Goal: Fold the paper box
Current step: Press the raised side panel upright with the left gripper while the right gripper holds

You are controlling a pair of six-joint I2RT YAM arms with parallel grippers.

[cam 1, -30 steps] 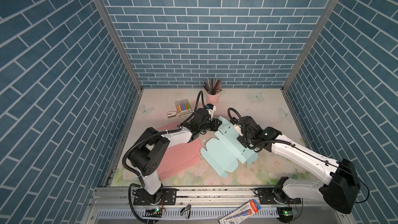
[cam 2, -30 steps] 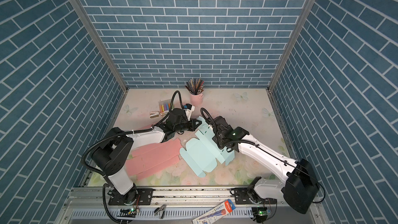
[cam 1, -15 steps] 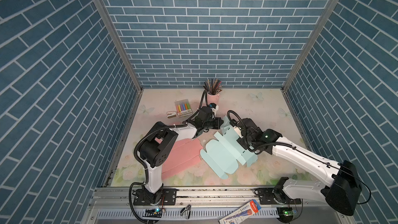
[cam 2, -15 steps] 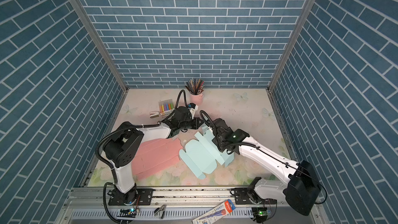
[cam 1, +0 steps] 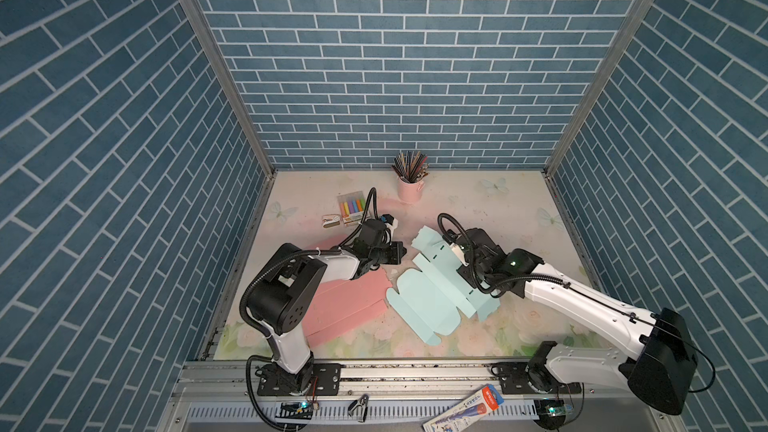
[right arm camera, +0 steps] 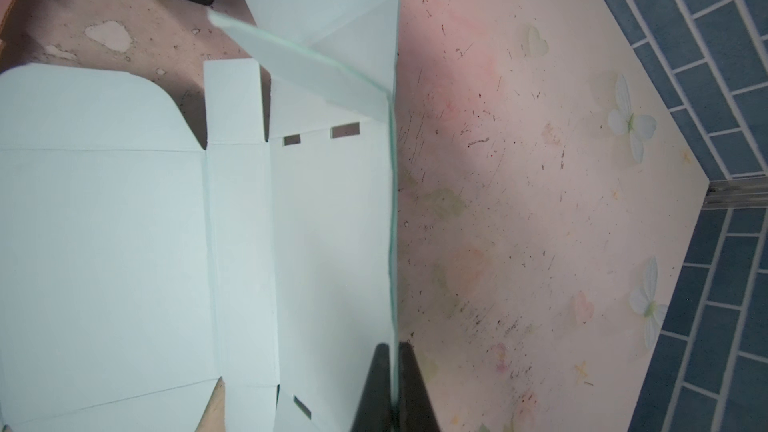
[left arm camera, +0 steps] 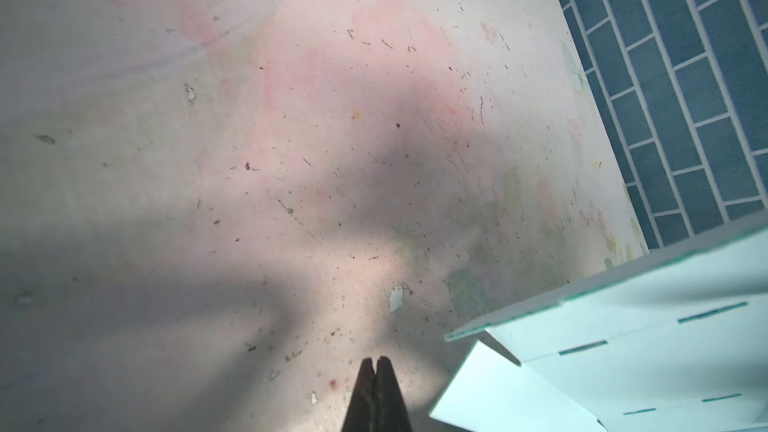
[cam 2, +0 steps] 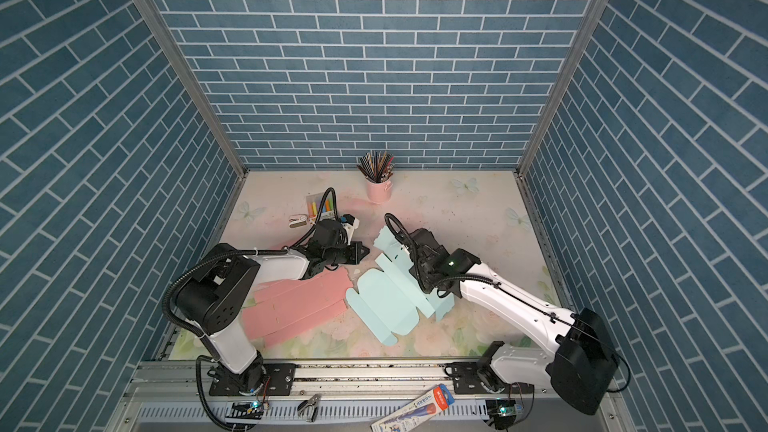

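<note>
The paper box is a pale blue die-cut blank lying mostly flat in the middle of the table. One long side panel stands up on edge. My right gripper is shut on that raised panel's rim. My left gripper is shut and empty. It hovers low over bare table just left of the box's far corner flaps, not touching them.
A pink cardboard blank lies flat left of the box, partly under the left arm. A pink pencil cup, a marker case and a small stapler sit at the back. Brick walls enclose three sides.
The left gripper has drawn back a little from the box's far flap, towards the left and front. The right gripper has kept its hold on the raised panel and barely moved.
</note>
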